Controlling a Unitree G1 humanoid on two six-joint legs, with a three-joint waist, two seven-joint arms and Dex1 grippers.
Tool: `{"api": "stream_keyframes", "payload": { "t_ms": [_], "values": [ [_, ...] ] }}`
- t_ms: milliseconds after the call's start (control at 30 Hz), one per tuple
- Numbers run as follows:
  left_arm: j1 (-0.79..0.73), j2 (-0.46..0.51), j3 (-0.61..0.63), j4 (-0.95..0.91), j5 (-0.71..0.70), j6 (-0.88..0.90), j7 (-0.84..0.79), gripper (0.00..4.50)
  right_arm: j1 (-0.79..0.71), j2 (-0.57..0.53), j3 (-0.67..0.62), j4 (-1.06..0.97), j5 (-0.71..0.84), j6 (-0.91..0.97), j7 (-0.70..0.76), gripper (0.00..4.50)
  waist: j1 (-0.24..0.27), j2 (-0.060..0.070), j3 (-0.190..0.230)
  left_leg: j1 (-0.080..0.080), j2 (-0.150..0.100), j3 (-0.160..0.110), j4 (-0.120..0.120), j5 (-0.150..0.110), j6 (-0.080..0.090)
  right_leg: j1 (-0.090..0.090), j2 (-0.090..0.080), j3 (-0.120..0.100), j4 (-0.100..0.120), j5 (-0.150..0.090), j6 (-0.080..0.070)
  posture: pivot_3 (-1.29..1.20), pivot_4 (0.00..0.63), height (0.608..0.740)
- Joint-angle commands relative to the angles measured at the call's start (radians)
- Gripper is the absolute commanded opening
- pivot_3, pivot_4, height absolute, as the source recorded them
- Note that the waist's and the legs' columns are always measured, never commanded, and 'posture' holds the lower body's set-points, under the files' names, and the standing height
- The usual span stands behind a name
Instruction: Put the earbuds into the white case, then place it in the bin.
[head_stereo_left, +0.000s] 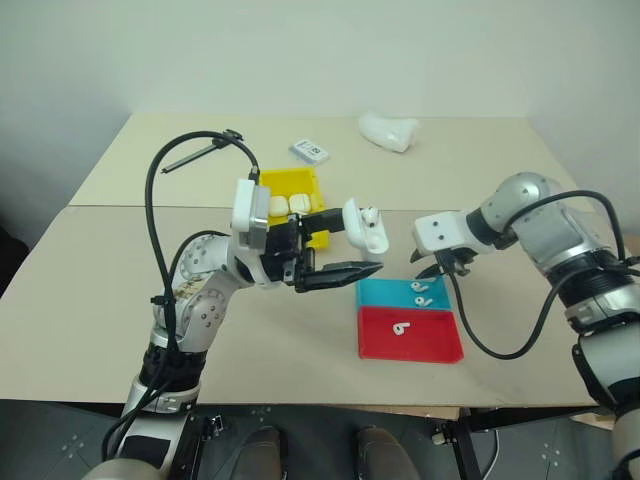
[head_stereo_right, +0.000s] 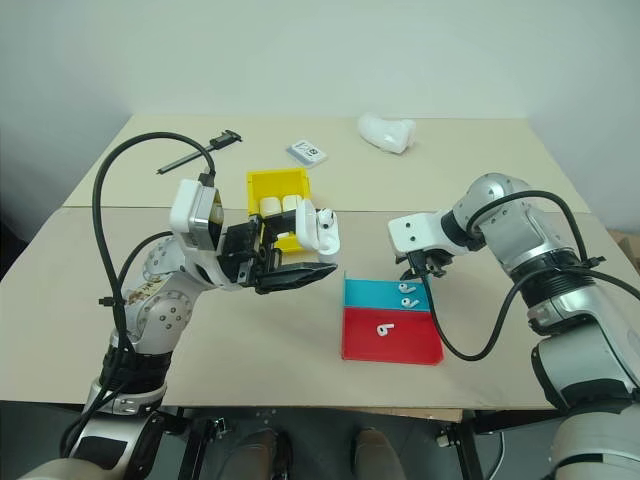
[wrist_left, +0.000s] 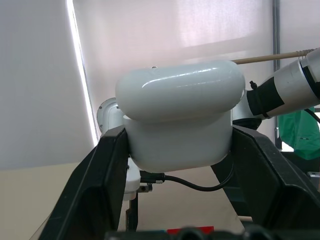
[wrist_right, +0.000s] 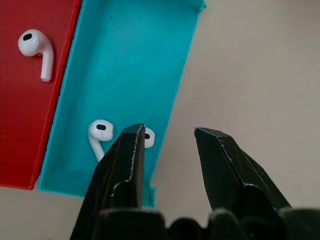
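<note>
We are finding almost nothing legible. The small flat card box lying on the far part of the table is carrying a dark printed mark on its pale top face, but we are not managing to read it as letters or digits. We are seeing no lettering, brand or number on the white case, the trays or the bin.
</note>
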Motion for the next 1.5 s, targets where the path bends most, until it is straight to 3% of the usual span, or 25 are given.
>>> {"api": "stream_keyframes", "payload": {
  "t_ms": [33, 400, 900, 1000, 1067, 1333, 1500],
  "values": [
    [0.004, 0.005, 0.012, -0.052, -0.001, -0.02, 0.012, 2.83, -0.013, 0.005, -0.011, 0.025, -0.029, -0.064, 0.039, 1.93, 0.0, 0.0, 0.0, 0.0, 0.0, 0.0, 0.0, 0.0, 0.0, 0.0, 0.0, 0.0, 0.0, 0.0, 0.0, 0.0, 0.15, 0.74],
    [0.011, 0.01, 0.009, -0.068, 0.003, -0.02, 0.027, 2.83, -0.038, 0.097, 0.002, 0.198, -0.172, -0.167, -0.035, 1.93, -0.002, 0.0, 0.0, 0.001, 0.0, 0.0, 0.0, 0.0, 0.0, 0.001, 0.0, 0.0, 0.001, 0.0, 0.0, 0.0, 0.15, 0.74],
    [0.021, 0.029, 0.015, -0.085, 0.0, -0.022, 0.042, 2.83, -0.04, 0.153, 0.003, 0.312, -0.243, -0.209, -0.056, 1.93, -0.003, 0.0, 0.0, 0.005, 0.0, 0.001, 0.0, 0.0, 0.0, 0.003, 0.0, 0.0, 0.002, 0.0, 0.0, 0.0, 0.15, 0.74],
    [0.026, 0.031, 0.014, -0.093, -0.003, -0.02, 0.045, 2.83, -0.033, 0.156, 0.0, 0.311, -0.246, -0.207, -0.051, 1.36, -0.003, 0.0, 0.0, 0.005, 0.0, 0.001, 0.0, 0.0, 0.0, 0.004, 0.0, 0.0, 0.002, 0.0, 0.0, 0.0, 0.15, 0.74],
    [0.027, 0.032, 0.014, -0.095, -0.004, -0.019, 0.045, 2.83, -0.03, 0.156, 0.002, 0.312, -0.253, -0.211, -0.051, 0.68, -0.003, 0.0, 0.0, 0.006, 0.0, 0.001, 0.0, 0.0, 0.0, 0.004, 0.0, 0.0, 0.002, 0.0, 0.0, 0.0, 0.15, 0.74],
    [0.025, 0.031, 0.01, -0.093, -0.005, -0.017, 0.043, 2.83, 0.0, 0.146, -0.039, 0.266, -0.214, -0.168, -0.041, 0.62, -0.003, 0.0, 0.0, 0.006, 0.0, 0.001, 0.0, 0.0, 0.0, 0.004, 0.0, 0.0, 0.002, 0.0, 0.0, 0.0, 0.15, 0.74],
    [0.019, 0.03, 0.01, -0.084, -0.009, -0.015, 0.036, 2.83, 0.064, 0.098, -0.212, 0.059, -0.052, 0.018, -0.036, 0.62, -0.002, 0.0, 0.0, 0.005, 0.0, 0.001, 0.0, 0.0, 0.0, 0.003, 0.0, 0.0, 0.002, 0.0, 0.0, 0.0, 0.15, 0.74]
  ]
}}
